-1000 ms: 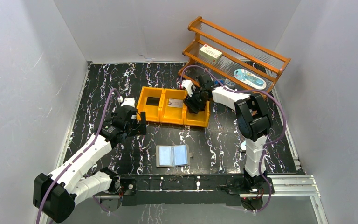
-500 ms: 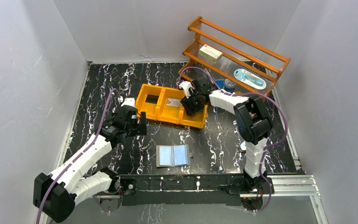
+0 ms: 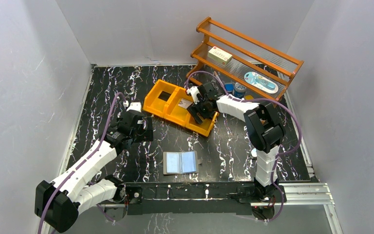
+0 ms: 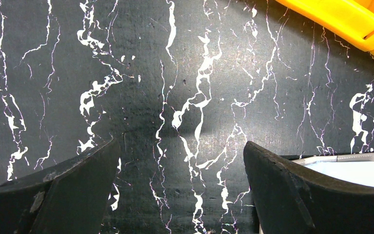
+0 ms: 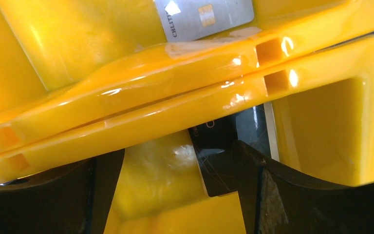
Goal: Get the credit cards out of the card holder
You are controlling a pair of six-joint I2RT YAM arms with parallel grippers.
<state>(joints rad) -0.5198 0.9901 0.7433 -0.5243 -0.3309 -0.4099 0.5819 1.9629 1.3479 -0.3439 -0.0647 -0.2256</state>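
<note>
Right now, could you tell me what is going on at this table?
The right end effector is open over an end compartment of the orange bin, where a black card lies. A silver card lies in the next compartment. The card holder lies open on the table; the left end effector hovers open nearby.

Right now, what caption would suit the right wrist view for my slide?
Open right hand above orange bin: black card in the near compartment, silver card in the next.
</note>
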